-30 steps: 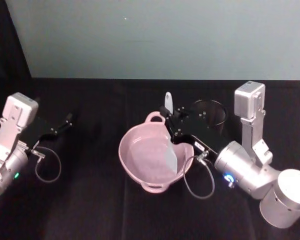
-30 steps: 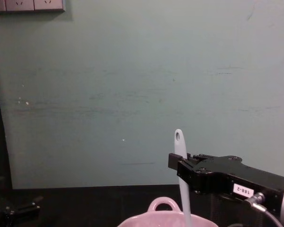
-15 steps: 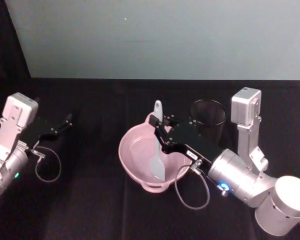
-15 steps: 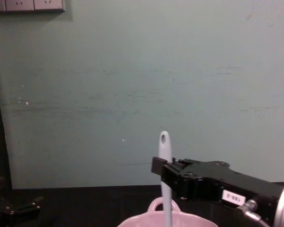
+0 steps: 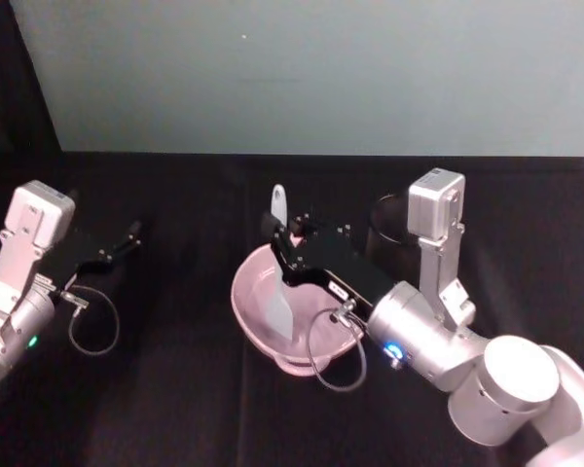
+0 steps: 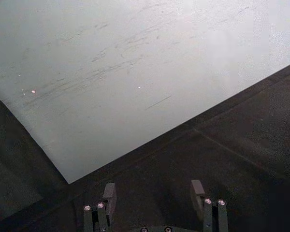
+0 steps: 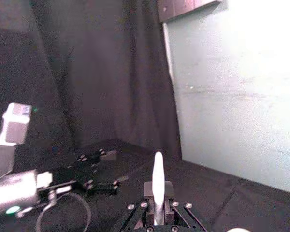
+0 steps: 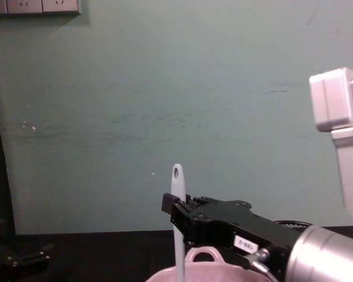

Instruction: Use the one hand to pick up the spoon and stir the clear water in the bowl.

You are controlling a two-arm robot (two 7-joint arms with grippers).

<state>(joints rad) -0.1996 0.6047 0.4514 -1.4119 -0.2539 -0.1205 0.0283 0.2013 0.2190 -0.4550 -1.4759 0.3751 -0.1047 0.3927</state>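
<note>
My right gripper (image 5: 284, 233) clamps the light, stiff, likely slippery spoon (image 5: 276, 297) high on its handle, paddle in the bowl (image 5: 237, 297); my left gripper (image 6: 153, 192) sits aside, fingers apart.

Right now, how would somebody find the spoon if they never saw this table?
Look at the black table and find the pink bowl in the middle. Standing upright in it, pinched by the right tool, is the spoon: the long white stick with a flat head and a hole at its top.
</note>
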